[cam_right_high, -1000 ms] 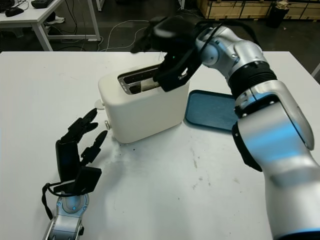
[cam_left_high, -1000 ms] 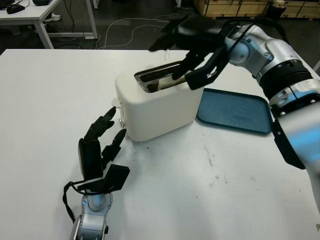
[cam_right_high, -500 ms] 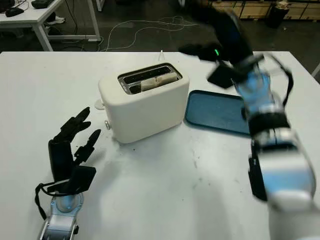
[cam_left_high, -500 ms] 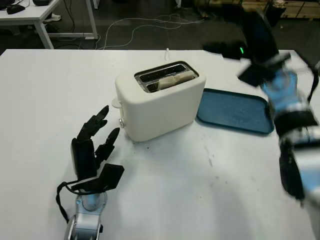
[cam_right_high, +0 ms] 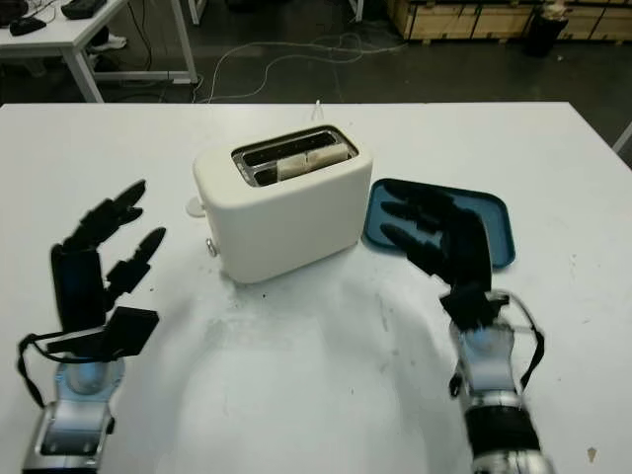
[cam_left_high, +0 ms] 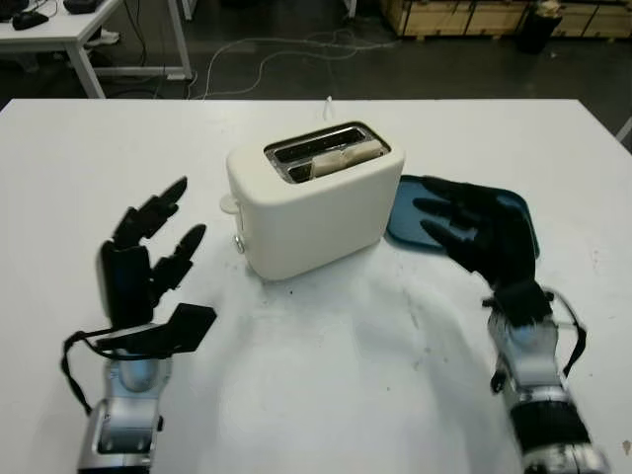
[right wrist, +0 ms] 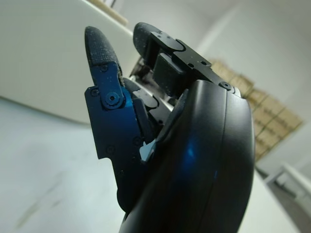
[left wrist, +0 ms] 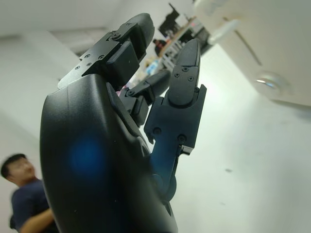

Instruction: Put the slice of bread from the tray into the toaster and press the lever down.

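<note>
A cream toaster [cam_left_high: 314,212] stands mid-table with a slice of bread [cam_left_high: 344,157] sitting in its top slot, the crust showing above the rim. Its lever [cam_left_high: 229,203] sticks out on the side facing my left hand. The blue tray [cam_left_high: 513,213] lies bare to the right of the toaster. My left hand [cam_left_high: 148,252] is open, raised left of the toaster and apart from it. My right hand [cam_left_high: 472,235] is open, held up in front of the tray, right of the toaster. The toaster's side [left wrist: 272,53] appears past my left fingers.
The white table [cam_left_high: 326,395] stretches wide in front of the toaster. Cables lie on the dark floor beyond the far edge, with another white table [cam_left_high: 59,25] at the back left. A person [left wrist: 22,204] appears in the left wrist view.
My right hand left the toaster top, swung out to the right and came down in front of the tray. The bread stays in the slot. My left hand drifted left and rose a little.
</note>
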`<state>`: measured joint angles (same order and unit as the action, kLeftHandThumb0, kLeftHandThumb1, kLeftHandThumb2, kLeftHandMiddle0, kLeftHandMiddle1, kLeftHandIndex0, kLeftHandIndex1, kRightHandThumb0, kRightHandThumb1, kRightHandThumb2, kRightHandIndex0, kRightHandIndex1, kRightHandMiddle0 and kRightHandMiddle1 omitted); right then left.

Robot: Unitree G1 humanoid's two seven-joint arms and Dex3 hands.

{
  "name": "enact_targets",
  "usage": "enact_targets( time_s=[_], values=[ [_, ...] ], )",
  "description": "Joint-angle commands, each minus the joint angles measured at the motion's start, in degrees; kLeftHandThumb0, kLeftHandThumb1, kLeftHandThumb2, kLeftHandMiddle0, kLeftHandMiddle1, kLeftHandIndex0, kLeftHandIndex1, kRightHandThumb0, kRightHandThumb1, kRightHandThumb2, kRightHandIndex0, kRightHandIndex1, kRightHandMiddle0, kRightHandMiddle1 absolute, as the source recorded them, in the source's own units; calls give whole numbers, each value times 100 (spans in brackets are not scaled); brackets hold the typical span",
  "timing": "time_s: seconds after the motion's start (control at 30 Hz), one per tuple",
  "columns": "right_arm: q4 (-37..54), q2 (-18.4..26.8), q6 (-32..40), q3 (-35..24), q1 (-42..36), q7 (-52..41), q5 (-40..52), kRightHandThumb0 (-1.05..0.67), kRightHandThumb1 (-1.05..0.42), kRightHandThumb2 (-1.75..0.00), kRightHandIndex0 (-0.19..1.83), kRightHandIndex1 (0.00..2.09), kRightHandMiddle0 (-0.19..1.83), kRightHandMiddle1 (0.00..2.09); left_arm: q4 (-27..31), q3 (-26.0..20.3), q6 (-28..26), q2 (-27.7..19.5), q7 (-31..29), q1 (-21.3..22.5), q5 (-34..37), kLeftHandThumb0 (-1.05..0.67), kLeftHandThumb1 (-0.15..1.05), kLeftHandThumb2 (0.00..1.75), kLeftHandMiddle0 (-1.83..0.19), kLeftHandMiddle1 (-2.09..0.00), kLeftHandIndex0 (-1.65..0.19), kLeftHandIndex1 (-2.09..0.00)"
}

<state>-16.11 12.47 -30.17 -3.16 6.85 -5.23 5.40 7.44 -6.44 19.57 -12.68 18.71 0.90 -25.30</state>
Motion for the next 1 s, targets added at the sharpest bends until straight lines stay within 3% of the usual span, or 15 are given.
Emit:
enact_targets(
  time_s=[0.0, 0.17, 0.47, 0.7, 0.83, 0.97],
  values=[
    [347, -126, 384, -50, -140, -10, 170, -44, -91, -1, 99, 12, 95, 3, 97, -118, -42, -272, -216, 143, 30, -28, 92, 9, -58, -88, -83, -6],
    [693, -340, 771, -112, -280, -76, 338, -43, -90, 0, 103, 11, 97, 2, 214, -341, -141, -876, -801, 409, 134, -29, 90, 3, -67, -90, -92, -10],
    [497, -472, 831, -194, -82, -105, 294, -45, -88, 0, 109, 9, 100, 1, 195, -428, -178, -1878, -2010, 894, 423, -21, 81, 0, -86, -95, -105, -14],
    [365, -468, 841, -219, 6, -129, 194, -46, -88, 0, 110, 8, 101, 1, -49, -126, -304, -2617, -3139, 1513, 445, -22, 83, 1, -93, -99, -114, -16],
    [314, -471, 836, -237, 36, -146, 196, -47, -87, 0, 111, 7, 101, 1, -415, 250, 67, -3197, -3819, 2060, 337, -30, 88, 2, -94, -109, -117, -15],
    [289, -476, 851, -241, 51, -188, 224, -46, -87, 0, 111, 5, 101, 0, -735, 571, 320, -3422, -4135, 2592, 227, -35, 86, 0, -99, -113, -122, -14]
  ],
)
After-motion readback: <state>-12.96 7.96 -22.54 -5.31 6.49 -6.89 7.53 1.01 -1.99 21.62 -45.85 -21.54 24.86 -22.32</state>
